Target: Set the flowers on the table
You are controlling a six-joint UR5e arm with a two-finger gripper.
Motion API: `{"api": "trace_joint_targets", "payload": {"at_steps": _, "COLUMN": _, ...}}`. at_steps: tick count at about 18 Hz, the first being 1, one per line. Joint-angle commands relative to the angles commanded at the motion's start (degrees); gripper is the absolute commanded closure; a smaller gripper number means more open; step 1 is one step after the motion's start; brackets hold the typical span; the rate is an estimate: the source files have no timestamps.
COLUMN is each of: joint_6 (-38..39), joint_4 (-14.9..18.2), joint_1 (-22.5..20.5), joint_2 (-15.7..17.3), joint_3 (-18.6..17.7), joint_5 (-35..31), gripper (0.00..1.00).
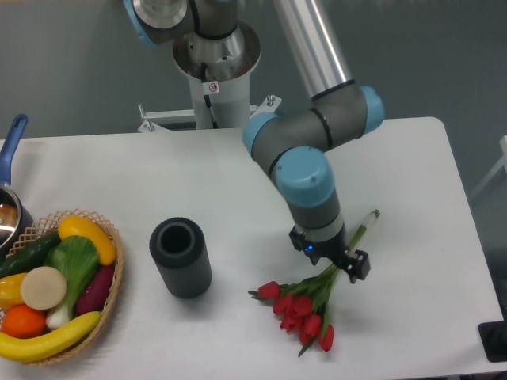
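The flowers (305, 309), a bunch of red tulips with green leaves and stems, lie near the front right of the white table (412, 174). The red heads point to the front left, and the stem ends (366, 222) stick out to the back right. My gripper (334, 265) points down over the middle of the stems, which pass right under it. The fingers are wide open above the stems. The tulip heads look to be resting on the tabletop.
A black cylindrical vase (181, 257) stands upright left of the flowers. A wicker basket (111, 285) of fruit and vegetables sits at the front left edge. A pot with a blue handle (9, 158) is at the far left. The robot base (215, 71) stands behind the table.
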State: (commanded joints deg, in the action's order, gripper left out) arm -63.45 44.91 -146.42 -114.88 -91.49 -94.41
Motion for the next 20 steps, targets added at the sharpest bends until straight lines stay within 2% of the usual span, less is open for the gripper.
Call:
{"api": "trace_joint_targets", "payload": {"at_steps": 3, "joint_6": -1.8, "joint_4": 0.7, "joint_1": -3.4, "joint_2": 2.5, "joint_3": 0.1, "joint_5": 3.6, "gripper": 0.0}}
{"api": "trace_joint_targets", "payload": {"at_steps": 5, "joint_6": -5.7, "joint_4": 0.9, "joint_1": -5.3, "joint_2": 2.9, "joint_3": -0.2, "joint_5": 7.6, "gripper": 0.0}}
{"api": "trace_joint_targets", "payload": {"at_steps": 8, "joint_6": -12.5, "joint_4": 5.4, "joint_1": -8.6, "joint_2": 4.8, "joint_3": -0.7, "joint_5": 10.4, "gripper": 0.0}}
{"api": "trace_joint_targets", "payload": {"at_steps": 10, "joint_6": -21.5, "joint_4": 8.3, "joint_1": -11.1, "joint_2": 6.3, "joint_3": -1.7, "joint_5": 10.8, "gripper": 0.0}}
{"api": "trace_joint_targets", "payload": {"at_steps": 14, "joint_6": -32.9, "joint_4": 8.9, "joint_1": -16.2, "joint_2": 10.4, "joint_3": -6.1, "joint_5": 11.1, "gripper": 0.0}}
{"api": "trace_joint_targets", "payload": {"at_steps": 16, "joint_6": -37.5, "joint_4": 8.9, "joint_1": -18.6, "joint_2": 11.7, "joint_3": -8.0, "joint_5": 13.4, "gripper": 0.0}}
{"api": "trace_joint_targets", "payload": {"at_steps": 18, "joint_6": -39.5, "joint_4": 8.9, "joint_1": -20.8, "joint_2": 12.9, "joint_3": -9.8, "joint_5": 15.0, "gripper": 0.0}}
{"api": "trace_joint_targets", "payload": {"at_steps": 20, "joint_6": -39.5, "joint_4": 8.9, "joint_1": -21.2, "joint_2": 13.2, "joint_3": -10.6, "joint_5": 15.5, "gripper": 0.0}}
